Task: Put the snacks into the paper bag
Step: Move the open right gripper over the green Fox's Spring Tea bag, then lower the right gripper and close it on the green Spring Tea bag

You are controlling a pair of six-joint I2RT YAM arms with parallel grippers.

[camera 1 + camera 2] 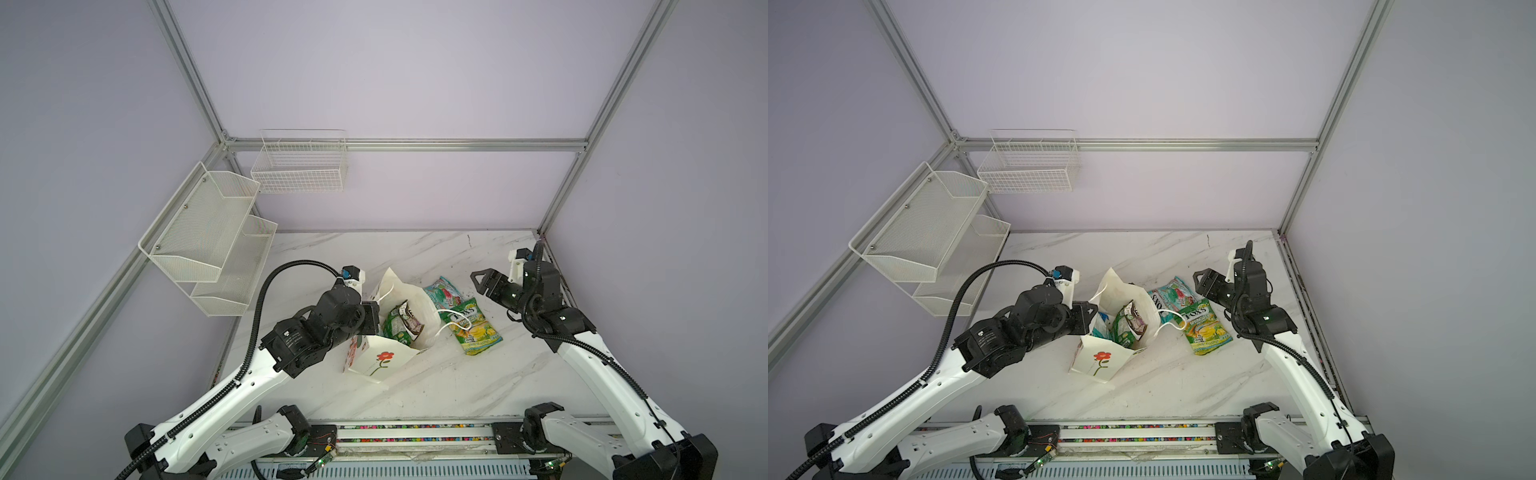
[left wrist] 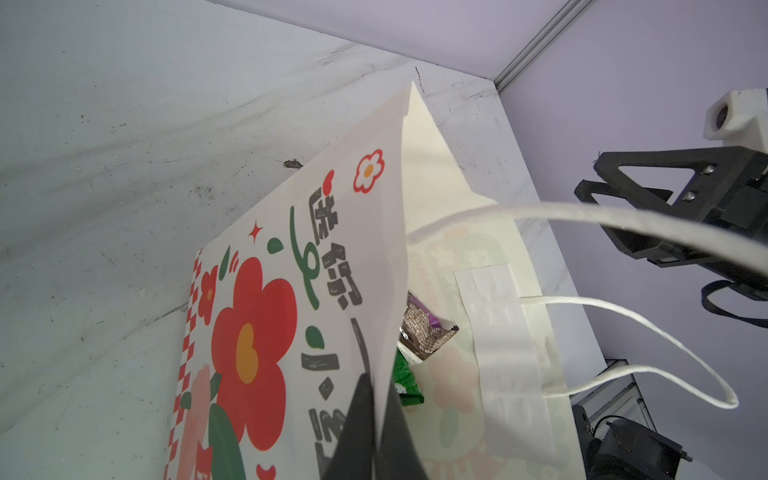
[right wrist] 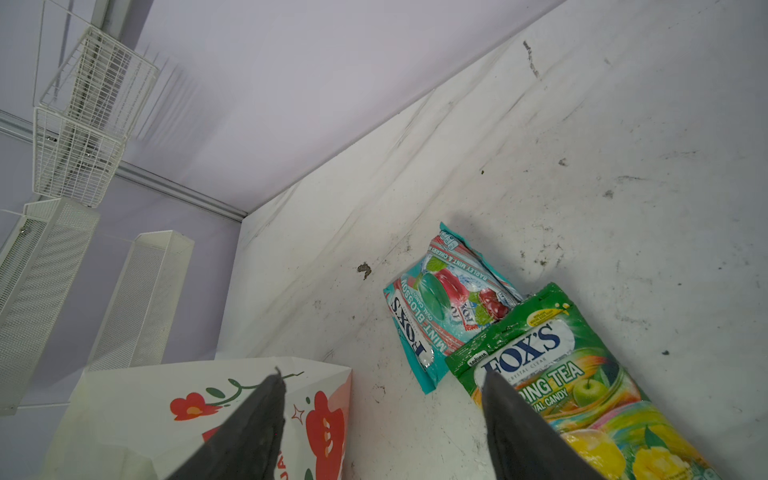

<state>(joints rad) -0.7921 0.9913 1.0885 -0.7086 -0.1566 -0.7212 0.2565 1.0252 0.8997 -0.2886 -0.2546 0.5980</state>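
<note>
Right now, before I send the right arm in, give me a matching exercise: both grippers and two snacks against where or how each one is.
1 left gripper
2 right gripper
3 green Spring Tea pouch
4 brown packet

A inside the paper bag
B open, empty
C shut on the paper bag's wall
D on the table, overlapping the teal pouch

Pairs: 1-C, 2-B, 3-D, 4-A

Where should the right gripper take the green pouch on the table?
Probably its right long edge, coming down from the right: the green pouch lies flat, its far end overlaps the teal pouch, and the bag's cord crosses its left side.
</note>
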